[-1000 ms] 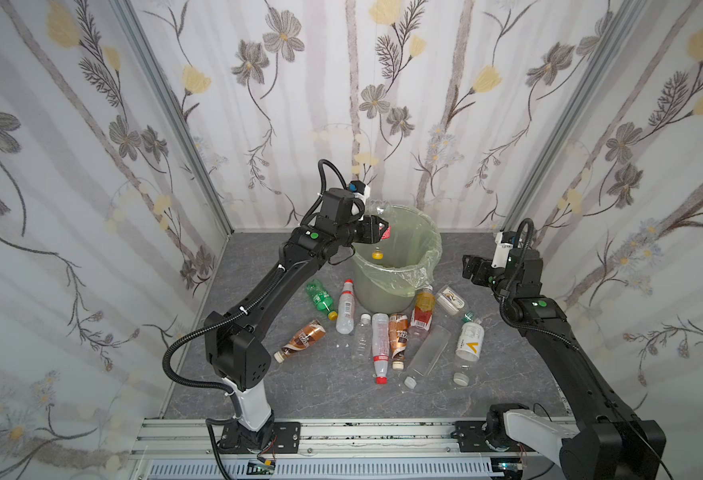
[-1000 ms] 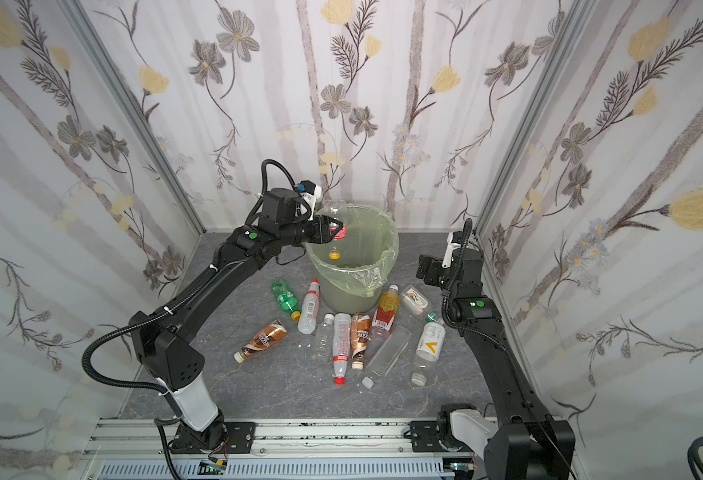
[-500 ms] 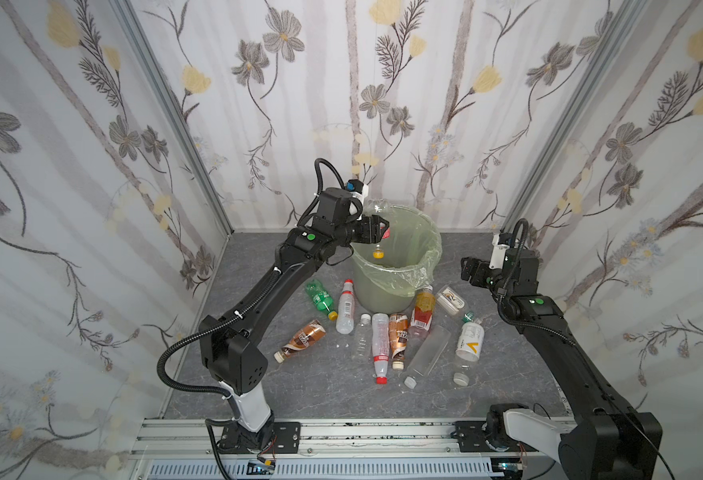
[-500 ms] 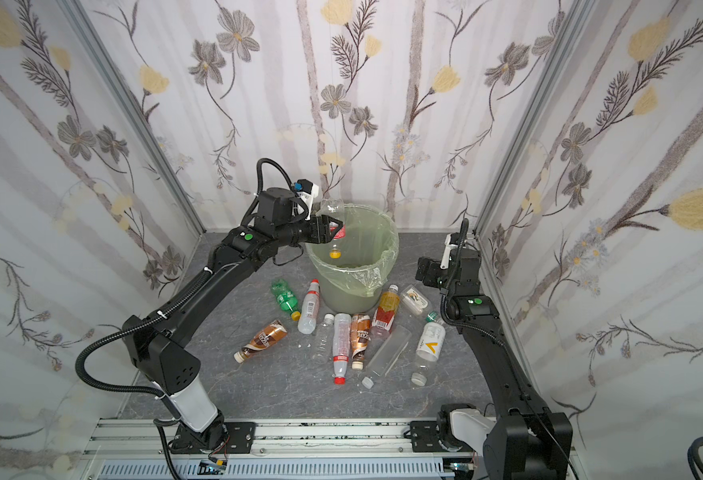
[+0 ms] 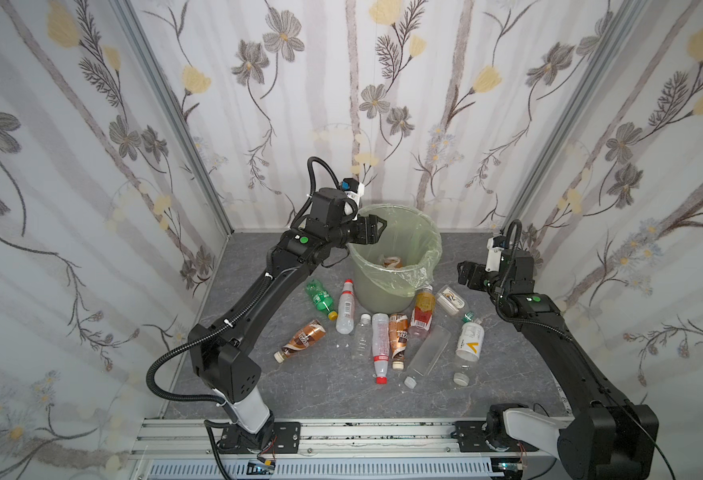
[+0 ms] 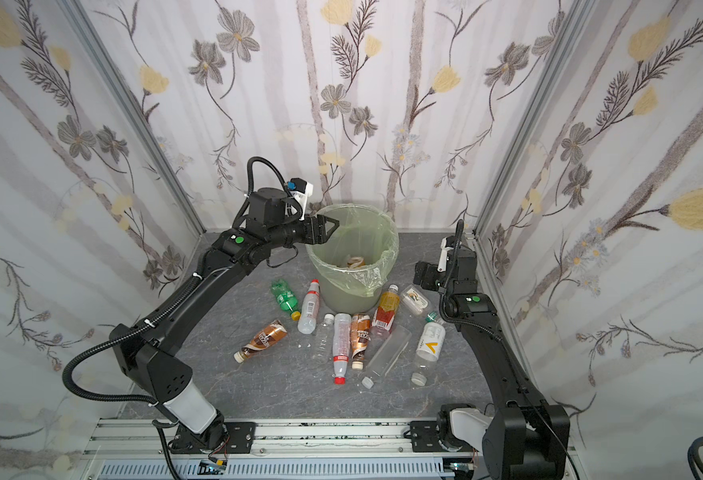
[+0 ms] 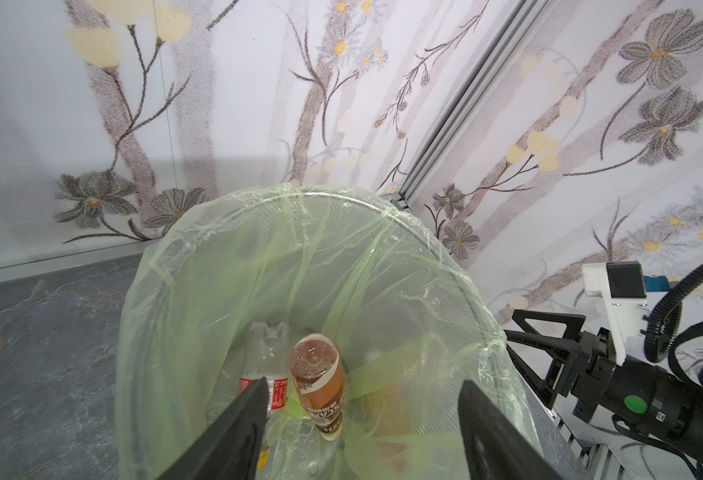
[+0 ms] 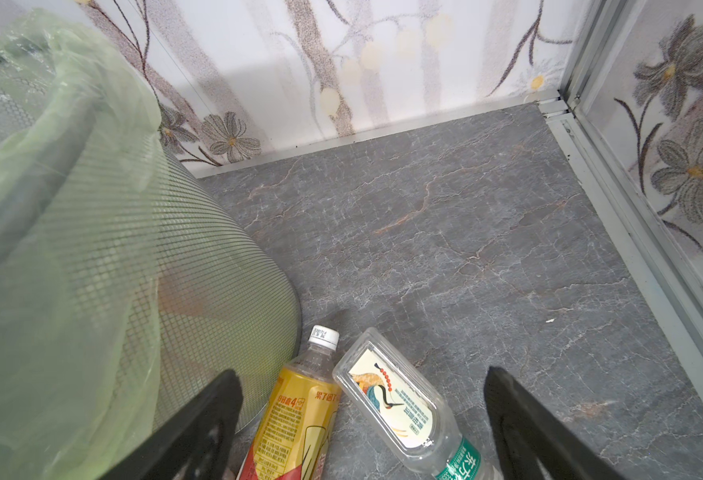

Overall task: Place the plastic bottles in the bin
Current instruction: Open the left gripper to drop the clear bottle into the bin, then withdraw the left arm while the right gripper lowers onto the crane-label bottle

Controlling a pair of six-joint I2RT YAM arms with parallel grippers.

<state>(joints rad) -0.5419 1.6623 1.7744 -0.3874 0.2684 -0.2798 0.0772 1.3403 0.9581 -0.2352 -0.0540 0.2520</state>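
Left wrist view: left gripper (image 7: pixel 362 388) fingers now spread and empty over the bin (image 7: pixel 445 266). Its bottle is just released; a coffee bottle (image 7: pixel 318 374) and a clear bottle (image 7: pixel 264 357) lie inside. Right gripper (image 8: pixel 362 376) is spread, holding nothing. Many plastic bottles (image 5: pixel 379 336) are left on the floor.

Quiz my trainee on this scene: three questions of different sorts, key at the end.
1. True or false: the left gripper, over the bin, holds a bottle.
2. The green bottle lies: A) in the bin; B) on the floor, left of the bin in both top views; C) upright against the wall.
3. Fill in: the right gripper is ___ (open/shut).
Key: 1 false, it is open and empty; 2 B; 3 open.
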